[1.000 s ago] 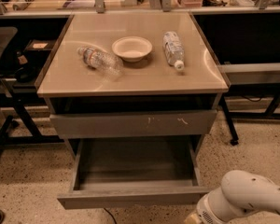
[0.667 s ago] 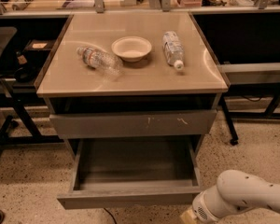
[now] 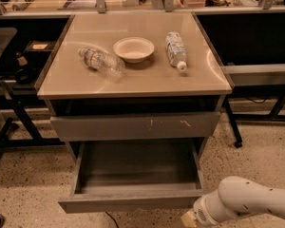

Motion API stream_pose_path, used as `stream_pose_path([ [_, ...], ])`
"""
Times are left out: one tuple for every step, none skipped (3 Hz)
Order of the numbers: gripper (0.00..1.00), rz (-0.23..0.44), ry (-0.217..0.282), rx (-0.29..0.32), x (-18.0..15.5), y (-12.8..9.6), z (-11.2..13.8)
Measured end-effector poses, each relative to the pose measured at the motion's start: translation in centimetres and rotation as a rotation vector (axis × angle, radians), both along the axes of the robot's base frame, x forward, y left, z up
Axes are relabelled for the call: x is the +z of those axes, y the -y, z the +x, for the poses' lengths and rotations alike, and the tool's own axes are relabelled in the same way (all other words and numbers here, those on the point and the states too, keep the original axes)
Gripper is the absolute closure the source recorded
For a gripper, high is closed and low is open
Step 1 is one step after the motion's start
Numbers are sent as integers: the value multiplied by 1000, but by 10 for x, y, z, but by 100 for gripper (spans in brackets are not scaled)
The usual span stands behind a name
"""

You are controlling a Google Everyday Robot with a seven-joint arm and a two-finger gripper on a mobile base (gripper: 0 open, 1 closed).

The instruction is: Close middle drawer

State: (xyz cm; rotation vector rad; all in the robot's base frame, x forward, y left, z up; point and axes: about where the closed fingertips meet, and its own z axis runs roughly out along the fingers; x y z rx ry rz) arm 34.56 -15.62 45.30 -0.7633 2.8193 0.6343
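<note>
The middle drawer [image 3: 128, 202] is pulled far out of the grey cabinet. Its plain grey front panel faces me low in the camera view, and its shallow box [image 3: 137, 167] is empty. Above it sits a shut grey drawer front with white scratch marks [image 3: 133, 126]. My white arm [image 3: 247, 201] comes in from the lower right. My gripper [image 3: 189, 218] is at the bottom edge, just below and left of the open drawer's front right corner. Its yellowish tip shows.
On the beige cabinet top [image 3: 76, 80] lie a white bowl [image 3: 134, 49] and two plastic bottles [image 3: 100, 61] [image 3: 176, 49]. A black table frame [image 3: 19, 113] stands at the left. A desk leg with a castor [image 3: 237, 144] stands at the right. The floor is speckled.
My arm and gripper have moved left, closer to the front right corner of the open drawer. The drawer has not moved.
</note>
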Motion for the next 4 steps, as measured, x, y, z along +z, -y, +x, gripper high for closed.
stream_pose_path([
  [100,31,14,-115,-17,-7,24],
  [100,62,31,-167,-22,-16,48],
  [100,81,46,-190,-26,-23,68],
  [100,94,55,-193,-29,-30,86],
])
